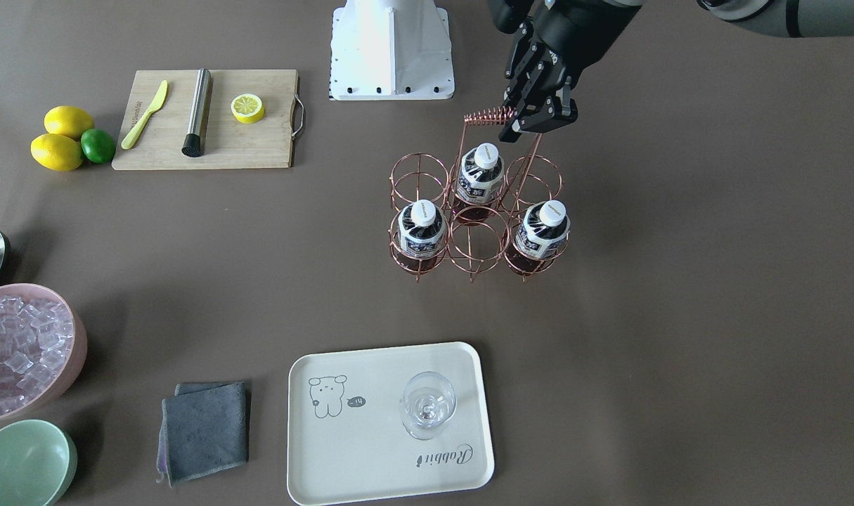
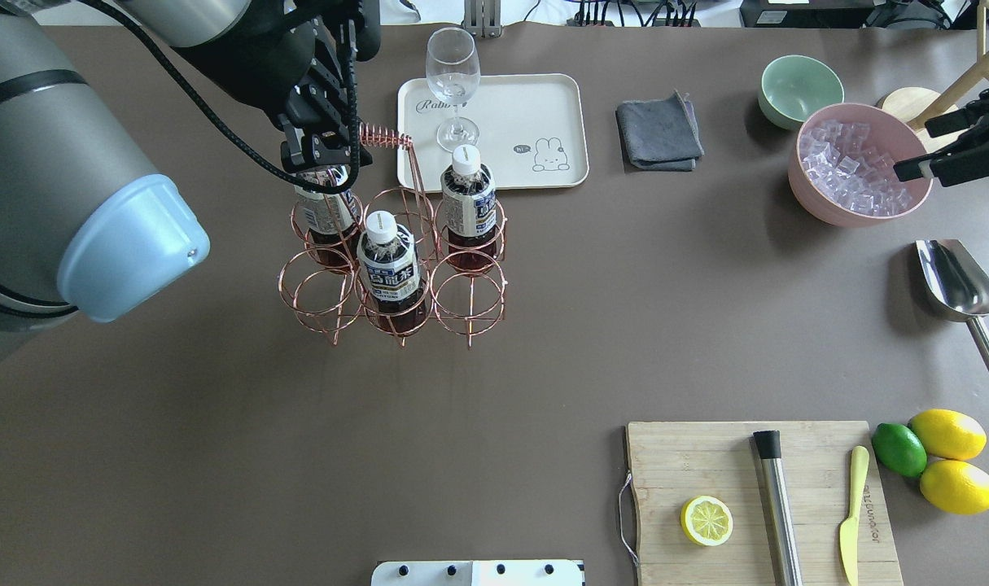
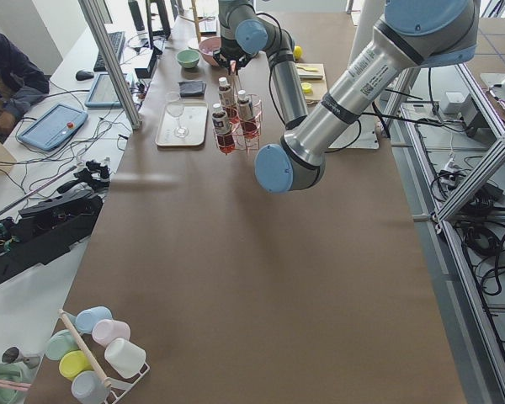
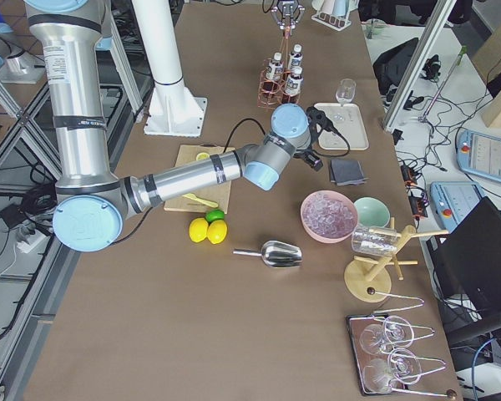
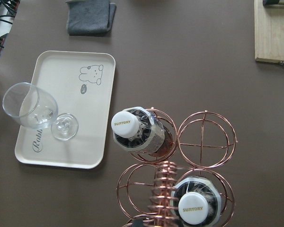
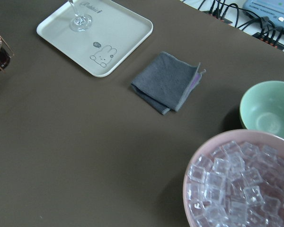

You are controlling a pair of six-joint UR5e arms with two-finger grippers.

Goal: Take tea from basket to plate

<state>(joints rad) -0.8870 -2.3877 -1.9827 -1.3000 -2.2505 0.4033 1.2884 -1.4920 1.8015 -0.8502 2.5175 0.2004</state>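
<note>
Overhead: my left hand (image 2: 325,155) hides one tea bottle (image 1: 541,236); front view shows all three in the basket (image 1: 474,242). Left hand seemingly clamped on handle (image 1: 488,115). Right hand (image 2: 917,168), fingers apart, over ice bowl (image 2: 811,195). Plate (image 1: 370,471) apart.

Even, bright diffuse overhead light, soft short shadows on the matte brown table (image 1: 680,316), sharp focus, no glare.
</note>
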